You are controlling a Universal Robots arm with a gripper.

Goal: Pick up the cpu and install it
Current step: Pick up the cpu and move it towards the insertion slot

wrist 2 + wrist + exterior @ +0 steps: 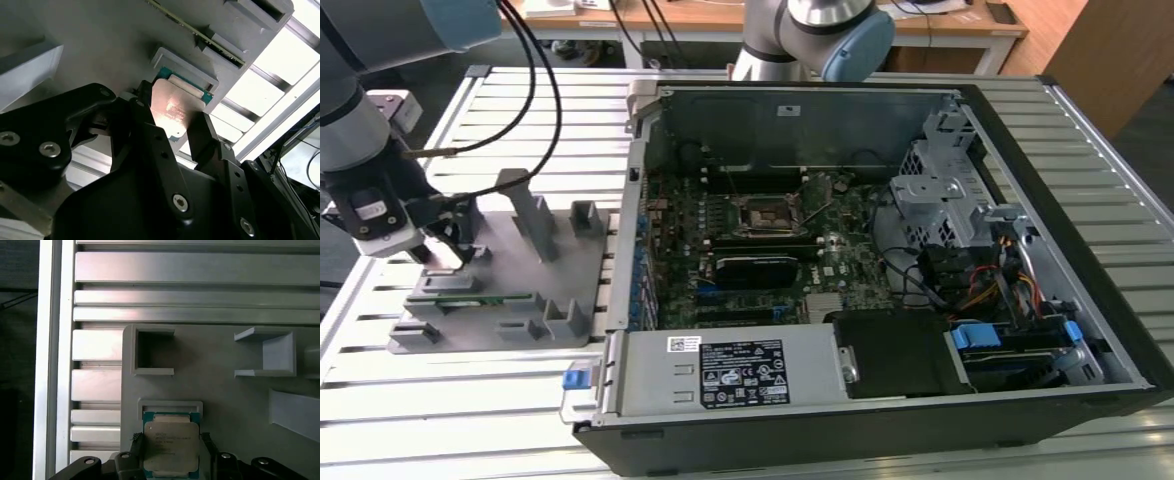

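The cpu (172, 452) is a flat square chip with a shiny silver top and a thin green edge. It lies in a shallow framed recess of the grey fixture (567, 325) at the exterior view's left. My gripper (444, 252) stands over that spot. In both wrist views its black fingers (145, 120) stand at two opposite sides of the cpu (175, 100), but the gripper (171, 440) is open, not shut on it. The black square socket (765, 215) sits on the motherboard inside the open computer case (1067, 180).
The grey fixture carries tall posts (534, 210), small box pockets (155, 350) and a green memory stick (474, 297). Everything rests on a slatted aluminium table (467, 400). Cables (540, 70) hang above the fixture. Another robot arm's base (814, 35) stands behind the case.
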